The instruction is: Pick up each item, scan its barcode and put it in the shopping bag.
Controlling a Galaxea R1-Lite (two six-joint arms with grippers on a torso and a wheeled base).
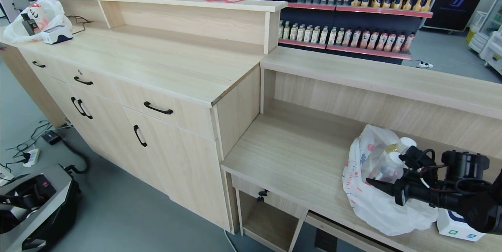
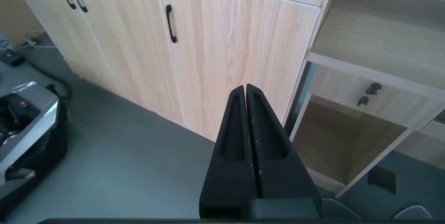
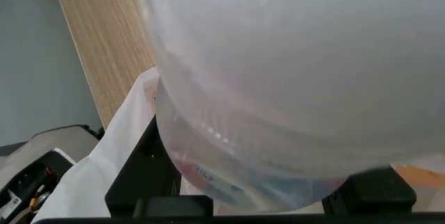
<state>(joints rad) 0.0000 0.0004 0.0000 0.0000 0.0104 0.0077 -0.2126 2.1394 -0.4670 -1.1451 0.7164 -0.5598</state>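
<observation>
Starting with the pale wooden lower counter (image 1: 298,154): offers plenty of bare board toward the tall cabinet, but puts a front lip close under the load. Slumped near that lip, a thin white plastic shopping bag (image 1: 376,209). Looks soft-walled, likely to fold shut or slide toward the edge if dragged outward.

A clear plastic bottle with a white cap (image 1: 388,162) right at the open fingers of the right gripper (image 1: 390,173), at the bag's open mouth and just beside a second white-capped bottle (image 1: 406,143) inside. Looks like a slick, round hold. Could twist loose, knock that neighbour over, or snag the film on the way out.

Just beside the bag, a small white box scanner (image 1: 457,224), tucked under the arm. Leaves little room on that side.

Hanging low over grey floor by the cabinet doors, the left gripper (image 2: 245,95), with fingers pressed flat together and well apart from everything.
</observation>
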